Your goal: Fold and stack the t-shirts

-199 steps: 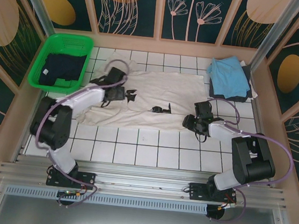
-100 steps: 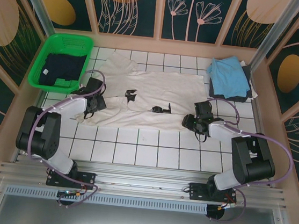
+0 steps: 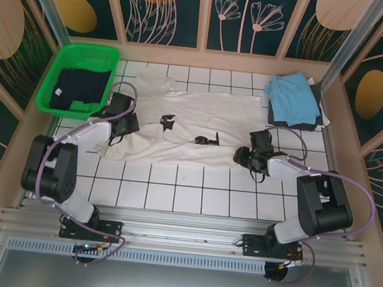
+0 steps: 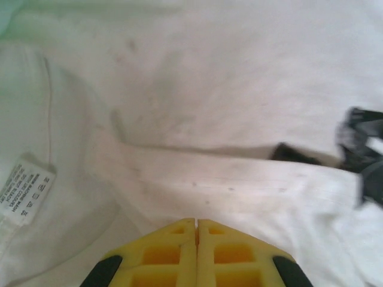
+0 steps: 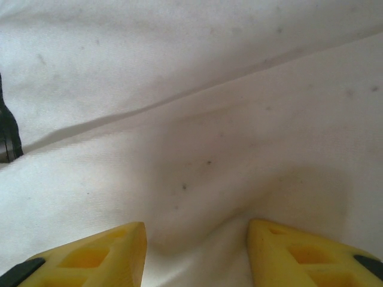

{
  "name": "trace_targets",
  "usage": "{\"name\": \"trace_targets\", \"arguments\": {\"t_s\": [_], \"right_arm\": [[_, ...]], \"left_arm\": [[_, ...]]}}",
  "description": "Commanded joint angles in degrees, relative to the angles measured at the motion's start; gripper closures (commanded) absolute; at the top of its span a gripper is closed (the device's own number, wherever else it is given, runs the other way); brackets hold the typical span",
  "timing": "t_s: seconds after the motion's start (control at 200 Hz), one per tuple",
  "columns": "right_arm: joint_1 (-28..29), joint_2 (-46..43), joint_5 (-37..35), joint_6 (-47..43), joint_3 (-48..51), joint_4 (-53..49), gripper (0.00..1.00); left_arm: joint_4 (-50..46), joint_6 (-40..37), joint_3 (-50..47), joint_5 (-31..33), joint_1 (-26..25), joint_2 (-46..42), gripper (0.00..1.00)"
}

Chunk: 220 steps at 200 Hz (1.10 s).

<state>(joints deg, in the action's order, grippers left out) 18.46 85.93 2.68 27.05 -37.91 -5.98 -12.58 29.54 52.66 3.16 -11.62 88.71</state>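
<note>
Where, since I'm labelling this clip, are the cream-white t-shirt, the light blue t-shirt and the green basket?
cream-white t-shirt (image 3: 211,121): top external view, its flat middle.
light blue t-shirt (image 3: 292,96): top external view, middle of the cloth.
green basket (image 3: 91,54): top external view, far mesh wall.

The white tiled table carries a spread cream-white t-shirt, a green mesh basket to the left of it and a light blue t-shirt to the right.

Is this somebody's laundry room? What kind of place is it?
Probably a robot test booth, not a home: robot arms are bolted to a metal rail, leaf-patterned panels wall in a tiled table, and a cream-white t-shirt lies spread for folding.
</note>
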Motion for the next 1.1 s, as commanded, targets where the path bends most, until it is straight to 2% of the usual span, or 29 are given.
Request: {"name": "trace_targets", "arguments": {"t_s": [0.0, 0.06, 0.16, 0.245, 0.29, 0.33, 0.465, 0.801, 1.011, 1.096], "right_arm": [[-0.43, -0.36, -0.66, -0.66, 1.11, -0.63, 0.51], [-0.44, -0.29, -0.55, -0.69, 1.21, -0.55, 0.51], [-0.49, -0.36, -0.59, -0.68, 1.61, -0.37, 0.51], [-0.47, -0.32, -0.36, -0.77, 1.62, -0.32, 0.51], [-0.49, -0.31, -0.29, -0.98, 1.54, -0.27, 0.51], [-0.5, -0.4, -0.38, -1.12, 1.44, -0.35, 0.51], [-0.59, -1.11, -0.61, -1.38, 1.68, -0.52, 0.52], [-1.26, -1.76, 0.03, -1.3, 3.06, 0.4, 0.51], [-1.4, -2.36, -0.04, -1.21, 3.46, 0.49, 0.51], [-1.57, -2.49, 0.04, -1.34, 3.55, 0.32, 0.51]], "left_arm": [[10.26, -7.58, -7.25, -6.26, -0.07, -7.88, 1.0], [11.32, -8.57, -10.09, -3.12, -0.01, -8.77, 1.0], [2.79, -4.52, -8.38, 11.35, 0.01, -4.68, 0.97], [-5.74, 1.86, -5.13, 18.83, 0.05, 0.37, 0.79], [-9.63, 4.56, -3.18, 19.81, 0.08, 3.2, 0.58], [-12.47, 6.43, -1.45, 19.9, 0.04, 5.39, 0.53], [-15.42, 9.41, 1.57, 19.87, 0.07, 7.63, 0.49], [-17.16, 7.78, 10.65, 19.97, 0.11, 8.61, 0.46], [-16.42, 8.83, 9.38, 19.14, 0.89, 12.25, 0.51], [-13.37, 8.34, 7.02, 16.01, 1.2, 12.46, 0.63]]}}
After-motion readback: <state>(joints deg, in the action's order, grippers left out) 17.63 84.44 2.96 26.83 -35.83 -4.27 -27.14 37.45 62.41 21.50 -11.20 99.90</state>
